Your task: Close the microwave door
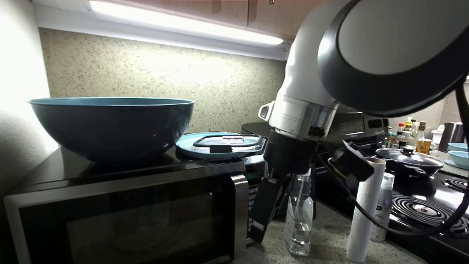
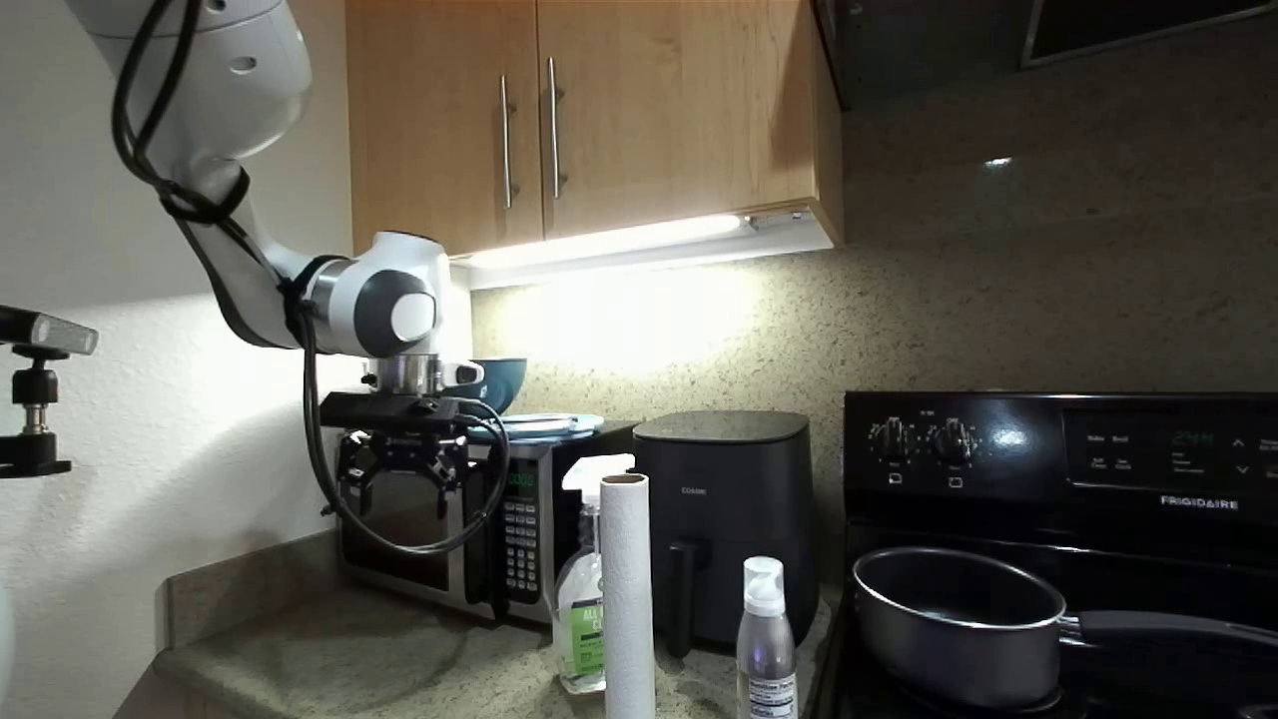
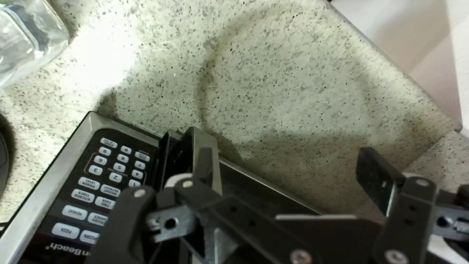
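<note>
Our speckled countertop (image 2: 300,649) runs to a black Frigidaire range (image 2: 1108,564) at one edge. The Franka arm (image 1: 366,55) hangs over the opposite end, where the countertop microwave (image 2: 520,539) stands in the back corner. The microwave door (image 1: 139,220) faces the counter's front edge and looks closed or very nearly so. A dark teal mixing bowl (image 1: 113,128) sits on top. The Robotiq gripper (image 3: 289,165) points down near the door's free side, its fingers spread wide, holding nothing. The button keypad (image 3: 110,176) flanks the door, and a dark slit shows between it and the door handle (image 1: 240,212); whether the door is latched we cannot see. In the wrist view one finger overlaps the handle, but we cannot tell whether they touch.

We judge the last of the closing to be in hand. The next move calls for a firm push on the handle toward the counter's back edge until door and keypad sit flush, or, if latched, simply backing off.
</note>
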Robot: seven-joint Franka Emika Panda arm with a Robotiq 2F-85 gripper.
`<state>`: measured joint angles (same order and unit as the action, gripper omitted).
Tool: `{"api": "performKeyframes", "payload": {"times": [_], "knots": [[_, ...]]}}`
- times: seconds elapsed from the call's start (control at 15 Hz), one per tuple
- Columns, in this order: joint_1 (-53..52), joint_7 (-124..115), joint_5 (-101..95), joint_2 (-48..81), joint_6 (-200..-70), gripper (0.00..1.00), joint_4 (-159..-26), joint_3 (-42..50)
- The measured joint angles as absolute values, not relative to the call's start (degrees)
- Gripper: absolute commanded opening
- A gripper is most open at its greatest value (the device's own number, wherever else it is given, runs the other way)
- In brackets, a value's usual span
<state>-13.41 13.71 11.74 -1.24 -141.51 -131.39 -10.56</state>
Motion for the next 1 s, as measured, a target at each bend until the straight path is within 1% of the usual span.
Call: {"api": "performKeyframes", "payload": {"times": [0.4,1.0], "knots": [[-12.04,15.73,12.57,2.85,-147.7,1.0,-131.21,-9.78],[-11.71,15.45,12.69,3.57,-150.55,1.0,-130.53,-10.73]]}}
